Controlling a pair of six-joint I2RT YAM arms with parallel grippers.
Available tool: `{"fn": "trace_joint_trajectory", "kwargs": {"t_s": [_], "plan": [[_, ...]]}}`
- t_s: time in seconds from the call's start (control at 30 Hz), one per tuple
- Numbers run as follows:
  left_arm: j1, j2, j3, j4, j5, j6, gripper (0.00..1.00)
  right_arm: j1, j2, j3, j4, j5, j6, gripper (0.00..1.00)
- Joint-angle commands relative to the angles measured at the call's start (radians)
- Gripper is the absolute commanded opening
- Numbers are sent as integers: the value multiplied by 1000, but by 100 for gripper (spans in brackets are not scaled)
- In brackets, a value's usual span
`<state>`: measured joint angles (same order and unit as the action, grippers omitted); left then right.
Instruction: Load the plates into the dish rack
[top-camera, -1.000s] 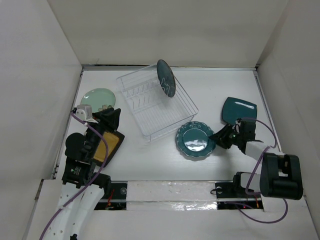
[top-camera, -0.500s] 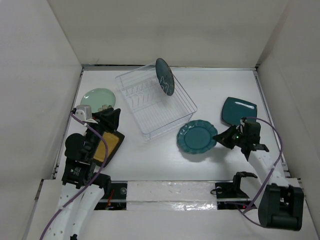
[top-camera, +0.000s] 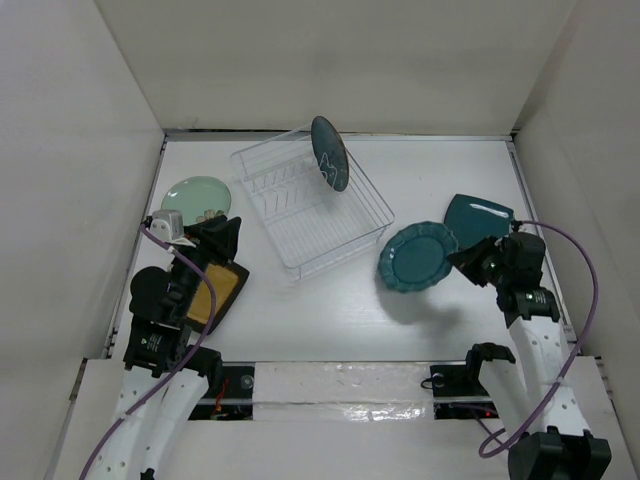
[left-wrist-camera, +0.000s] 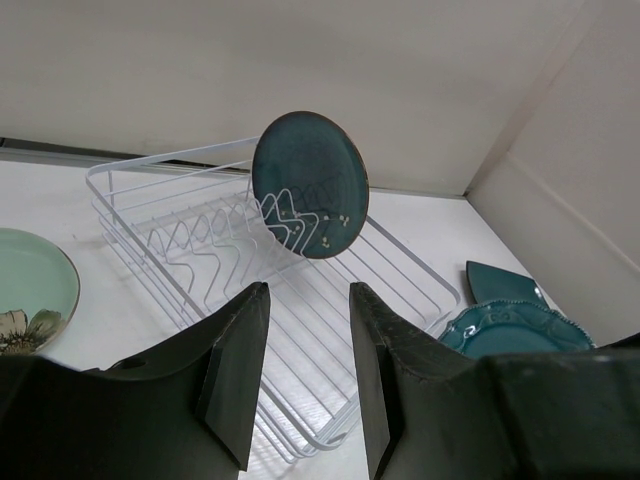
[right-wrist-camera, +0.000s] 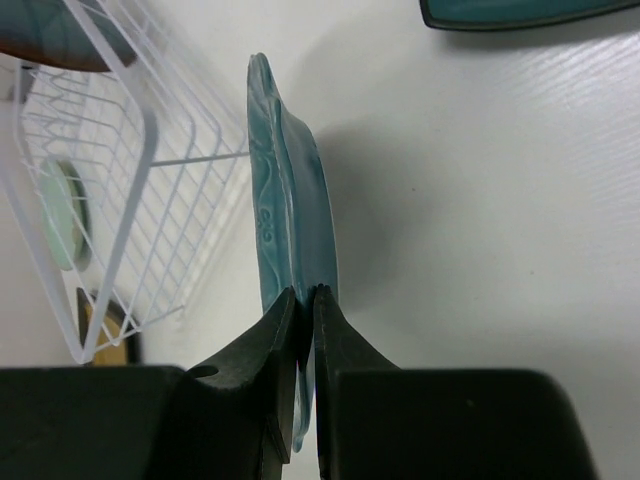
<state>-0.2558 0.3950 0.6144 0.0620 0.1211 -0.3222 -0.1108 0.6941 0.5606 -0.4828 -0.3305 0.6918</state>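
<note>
Top external view: your right gripper (top-camera: 466, 262) is clamped on the rim of the scalloped teal plate (top-camera: 417, 257). The plate hangs tilted above the table (top-camera: 450, 170), and its shadow falls on the white surface below it. It lies between the dish rack (top-camera: 322, 246) and the square teal plate (top-camera: 478, 217), close to the rack's right corner and overlapping the square plate's near edge in this view. The square plate lies flat on the table. Right wrist view: you see the scalloped plate edge-on, its rim pinched between the two dark fingers (right-wrist-camera: 262, 370), with the rack's wall just to its left. The rack sits at an angle near the middle of the table. One round teal plate (top-camera: 329, 153) stands on edge among the tines at its far end, and the other slots are bare. Your left gripper (top-camera: 226, 236) hovers at the left side of the table with its jaws standing apart and nothing between them. Left wrist view: it faces the rack and the standing plate. The mint plate (top-camera: 195, 198) lies flat just beyond that gripper. The mustard plate (top-camera: 227, 290) lies nearer the arm bases, partly hidden under the left arm.
</note>
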Motion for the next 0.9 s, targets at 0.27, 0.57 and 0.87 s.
{"fn": "trace_joint_trajectory", "kwargs": {"t_s": [0.27, 0.57, 0.87], "plan": [[-3, 1, 2, 38, -6, 5, 35, -29, -70, 275, 217, -82, 112, 0], [-3, 13, -1, 44, 3, 0, 35, 54, 30, 373, 472, -131, 215, 0], [-3, 16, -1, 44, 3, -2, 35, 358, 417, 629, 694, -30, 103, 0]]}}
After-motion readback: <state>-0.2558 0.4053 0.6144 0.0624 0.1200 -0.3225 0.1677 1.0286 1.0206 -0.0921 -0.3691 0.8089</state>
